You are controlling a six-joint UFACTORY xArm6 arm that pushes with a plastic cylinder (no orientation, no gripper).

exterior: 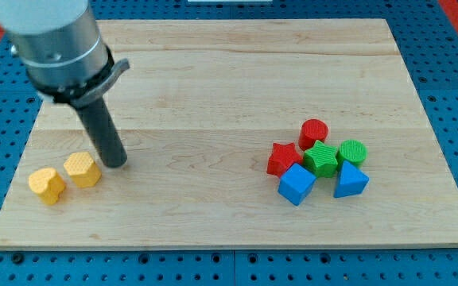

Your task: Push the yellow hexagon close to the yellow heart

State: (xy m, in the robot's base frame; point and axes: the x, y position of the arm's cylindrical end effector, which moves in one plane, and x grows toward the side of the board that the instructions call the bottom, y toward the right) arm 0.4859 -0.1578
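Already nearly paired, the yellow hexagon (81,169) sits just beside the yellow heart (47,185), at about two o'clock from it, in the wooden board's (229,87) eight o'clock corner. My tip (117,163), a bare rod with nothing to open or close, stands just off the hexagon's three o'clock side; contact cannot be confirmed. Small, rigid and probably light, the hexagon should slide easily; a push on that right face looks best.
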